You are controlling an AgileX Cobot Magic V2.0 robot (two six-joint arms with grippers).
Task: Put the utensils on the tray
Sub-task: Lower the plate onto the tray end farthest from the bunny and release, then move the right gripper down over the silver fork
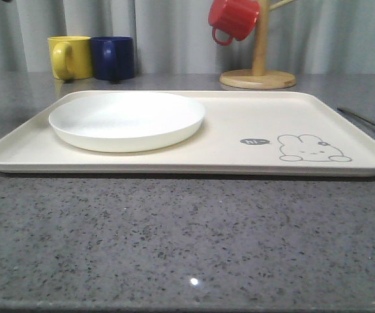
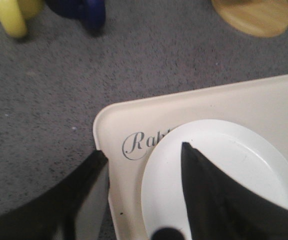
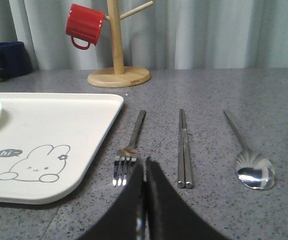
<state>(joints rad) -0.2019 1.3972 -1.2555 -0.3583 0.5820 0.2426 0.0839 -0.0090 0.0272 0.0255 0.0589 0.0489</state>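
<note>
- Left gripper (image 2: 142,162): black fingers about half open, pointing downward, nothing held between them.
- Right gripper (image 3: 145,172): black fingers pressed together with no gap visible, held low and level, pointing away, nothing gripped.

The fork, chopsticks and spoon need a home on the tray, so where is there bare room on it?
The tray is bare to the right of the white plate, around the rabbit drawing and out to the right rim. The left half is crowded by the plate. The fork, chopsticks and spoon lie on the counter just past that right rim.
</note>
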